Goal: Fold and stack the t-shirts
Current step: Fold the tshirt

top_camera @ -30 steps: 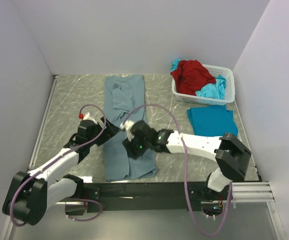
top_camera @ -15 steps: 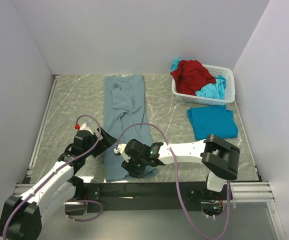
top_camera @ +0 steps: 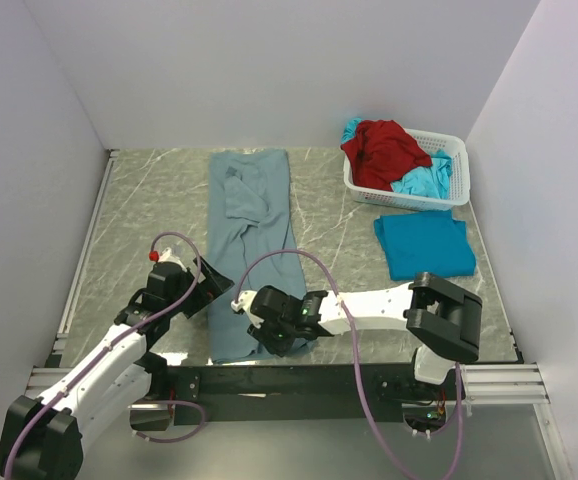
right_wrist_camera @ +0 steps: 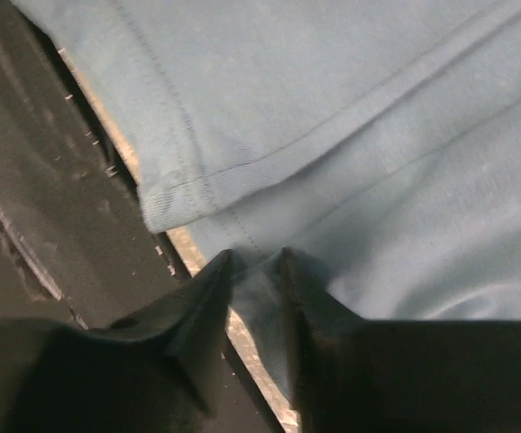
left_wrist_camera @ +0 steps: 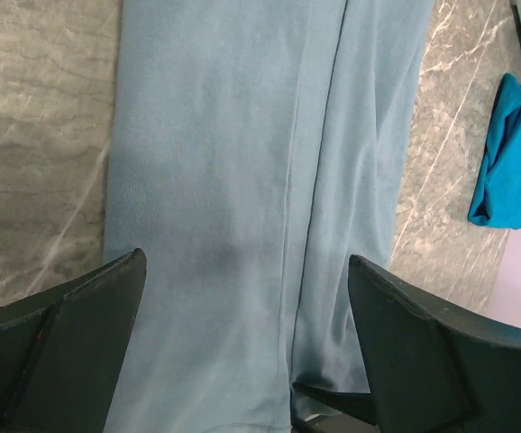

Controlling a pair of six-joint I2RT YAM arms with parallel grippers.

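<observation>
A large grey-blue t-shirt (top_camera: 249, 215) lies folded into a long strip down the table's middle; it fills the left wrist view (left_wrist_camera: 242, 180) and the right wrist view (right_wrist_camera: 333, 108). My right gripper (top_camera: 269, 335) is closing on the shirt's near hem (right_wrist_camera: 256, 271) at the table's front edge. My left gripper (top_camera: 207, 285) is open, hovering just above the strip's left side near its lower end. A folded turquoise t-shirt (top_camera: 425, 243) lies at the right. A red t-shirt (top_camera: 381, 152) and turquoise cloth (top_camera: 424, 180) sit in the basket.
A white lattice basket (top_camera: 451, 170) stands at the back right. The black front rail (top_camera: 299, 380) runs along the near edge, right under my right gripper. White walls close in the sides and the back.
My right gripper moved down the strip to its near hem and is closing on it. My left gripper drew back toward the near left edge of the shirt.
</observation>
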